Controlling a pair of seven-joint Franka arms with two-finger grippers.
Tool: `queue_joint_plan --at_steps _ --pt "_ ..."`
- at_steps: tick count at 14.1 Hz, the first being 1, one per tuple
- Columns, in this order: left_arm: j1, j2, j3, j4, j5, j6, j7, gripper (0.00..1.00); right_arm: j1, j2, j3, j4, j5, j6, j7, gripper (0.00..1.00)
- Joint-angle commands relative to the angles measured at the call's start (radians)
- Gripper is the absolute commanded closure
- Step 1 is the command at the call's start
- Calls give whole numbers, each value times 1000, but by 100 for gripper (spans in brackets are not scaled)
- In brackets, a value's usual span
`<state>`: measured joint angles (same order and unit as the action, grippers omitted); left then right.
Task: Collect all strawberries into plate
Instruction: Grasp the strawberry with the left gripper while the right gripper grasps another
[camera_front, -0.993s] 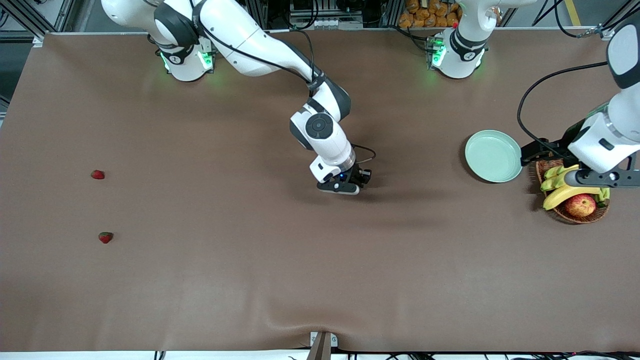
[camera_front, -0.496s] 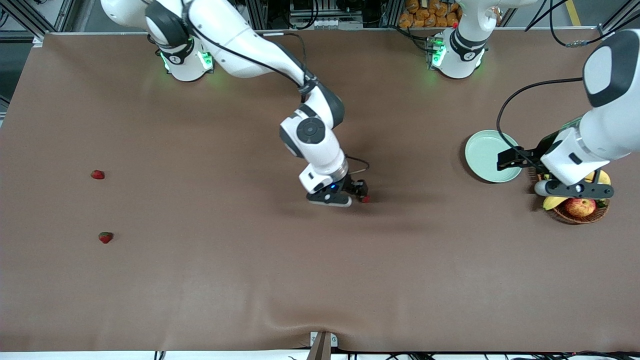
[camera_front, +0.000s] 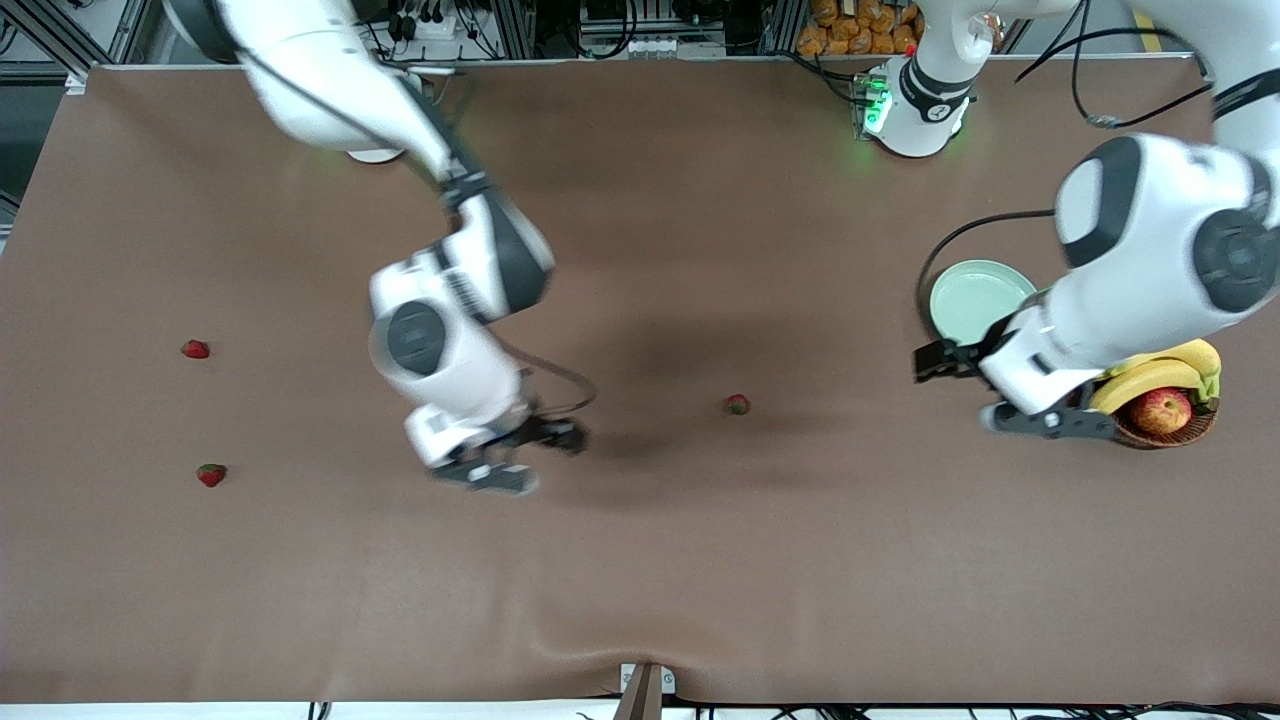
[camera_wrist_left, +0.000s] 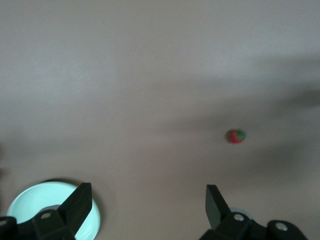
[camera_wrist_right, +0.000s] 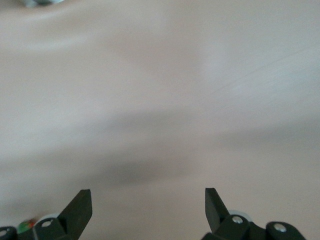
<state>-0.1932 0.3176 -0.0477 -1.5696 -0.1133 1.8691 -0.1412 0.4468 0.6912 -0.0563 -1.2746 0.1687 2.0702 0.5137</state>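
- Here the right hand (camera_front: 540, 450) hangs over bare counter (camera_front: 640, 560) with its fingers (camera_wrist_right: 80, 205) spread wide and nothing between them; its wrist view shows brown cloth ahead and part of a strawberry beside the left finger.
- The left hand (camera_front: 940, 385) hangs over the counter just beside the plate (camera_front: 975, 295), fingers (camera_wrist_left: 77, 205) wide apart and empty.
- One strawberry (camera_front: 738, 404) lies alone mid-counter, between the two hands and touching neither. The left wrist view shows the same berry (camera_wrist_left: 236, 136) ahead of the open fingers, with the plate (camera_wrist_left: 30, 200) partly hidden by one finger.
- Two more strawberries lie toward the right arm's end of the counter, well apart from the plate: one (camera_front: 196, 349) farther from the front camera, one (camera_front: 211, 475) nearer. Only the front view shows them.
- The plate holds nothing and sits toward the left arm's end, beside a basket (camera_front: 1165, 425) with bananas (camera_front: 1160, 370) and an apple (camera_front: 1160, 410); the left arm covers part of the basket.
- Wide bare counter surrounds the middle berry on every side, and the counter edge nearest the front camera is well away from it.
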Motion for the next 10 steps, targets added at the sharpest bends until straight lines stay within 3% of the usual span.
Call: queue_joint_plan --at_steps 1,6,10 --pt "-67 52 8 19 -14 77 -107 0 -185 -70 27 -120 -12 -7 -237 0" --pt "-152 155 6 17 -17 229 -219 0 -468 -56 26 -170 -32 -5 -582 0" --pt "-207 213 8 19 -8 263 -262 0 -578 -32 27 -175 -178 10 -626 0"
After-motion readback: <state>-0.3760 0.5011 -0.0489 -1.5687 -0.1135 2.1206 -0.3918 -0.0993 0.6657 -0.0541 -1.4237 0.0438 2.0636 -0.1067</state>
